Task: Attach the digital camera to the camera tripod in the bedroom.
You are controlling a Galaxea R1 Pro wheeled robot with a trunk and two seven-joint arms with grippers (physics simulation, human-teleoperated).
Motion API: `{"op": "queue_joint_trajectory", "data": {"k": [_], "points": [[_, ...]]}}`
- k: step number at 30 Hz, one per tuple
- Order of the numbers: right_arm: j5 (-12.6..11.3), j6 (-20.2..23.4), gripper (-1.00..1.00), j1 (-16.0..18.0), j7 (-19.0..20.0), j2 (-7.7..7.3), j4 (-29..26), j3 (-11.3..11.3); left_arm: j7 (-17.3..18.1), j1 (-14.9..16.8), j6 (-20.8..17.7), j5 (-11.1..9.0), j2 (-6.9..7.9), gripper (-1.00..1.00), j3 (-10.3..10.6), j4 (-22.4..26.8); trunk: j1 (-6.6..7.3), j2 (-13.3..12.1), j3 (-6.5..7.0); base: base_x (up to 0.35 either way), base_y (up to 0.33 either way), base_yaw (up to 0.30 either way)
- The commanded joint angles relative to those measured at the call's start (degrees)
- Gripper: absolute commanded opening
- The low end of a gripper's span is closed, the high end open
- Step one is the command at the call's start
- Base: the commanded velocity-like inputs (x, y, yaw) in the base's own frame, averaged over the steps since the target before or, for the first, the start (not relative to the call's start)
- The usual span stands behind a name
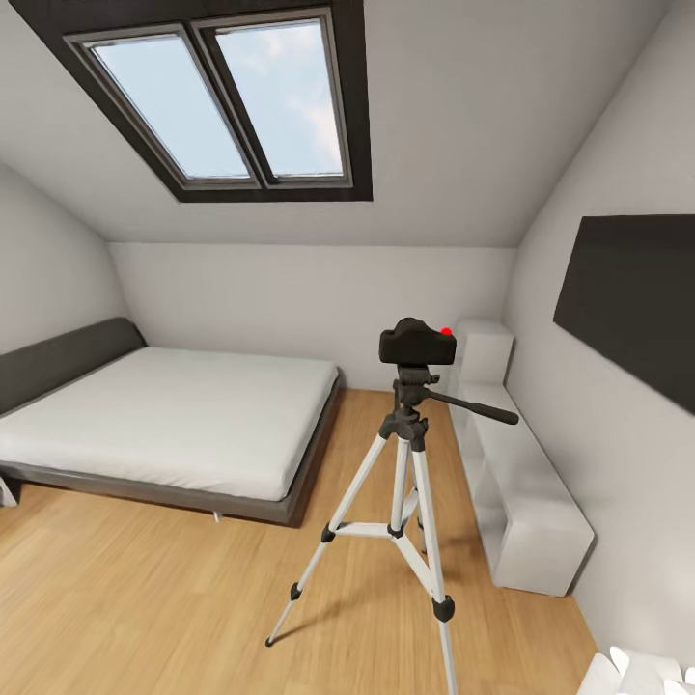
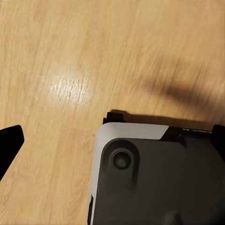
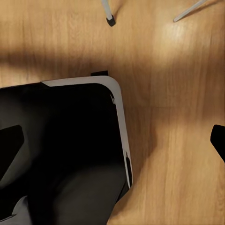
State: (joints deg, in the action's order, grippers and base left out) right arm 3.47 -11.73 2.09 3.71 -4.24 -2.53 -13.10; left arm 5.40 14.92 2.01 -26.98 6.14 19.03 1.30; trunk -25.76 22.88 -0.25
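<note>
Head view: the digital camera (image 1: 417, 345) is seen seated on the black head of the camera tripod (image 1: 405, 502), red button up, so the attachment is judged done or all but done. The tripod is stood on the light wood floor (image 1: 145, 598) with legs spread for a stable base, between the low bed (image 1: 174, 415) and the white low shelf unit (image 1: 526, 492) along the right wall; the pan handle (image 1: 473, 405) is pointed toward that shelf. A dark skylight (image 1: 227, 97) is set in the sloped ceiling, and a dark panel (image 1: 632, 299) is fixed on the right wall.

Left wrist view: floor boards and a corner of the robot's base (image 2: 154, 178) are looked down on; dark finger tips of the left end effector (image 2: 112, 147) are caught at the frame edges, spread wide, nothing held between them, so it is read as released.

Right wrist view: two tripod feet (image 3: 109, 18) are visible on the floor beyond the robot base (image 3: 70, 150); the right end effector (image 3: 115, 140) is likewise spread with nothing in it. Both arms are judged to be hung down, clear of the tripod so it is not knocked.
</note>
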Motion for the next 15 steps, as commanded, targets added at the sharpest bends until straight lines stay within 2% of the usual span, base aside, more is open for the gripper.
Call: {"op": "queue_joint_trajectory", "data": {"k": [1,15], "points": [[0.4,-0.2,1.00,0.0,0.2,-0.01,0.1,-0.5,0.2,0.0,0.2,-0.6,0.01,1.00,0.5,-0.1,-0.02,0.0,-0.03,0.000,0.000,0.000],[0.6,-0.1,1.00,0.0,0.3,0.26,-0.1,-0.6,0.2,0.0,0.2,-0.5,0.01,1.00,0.5,-0.1,-0.02,0.0,-0.03,0.000,0.000,0.000]]}}
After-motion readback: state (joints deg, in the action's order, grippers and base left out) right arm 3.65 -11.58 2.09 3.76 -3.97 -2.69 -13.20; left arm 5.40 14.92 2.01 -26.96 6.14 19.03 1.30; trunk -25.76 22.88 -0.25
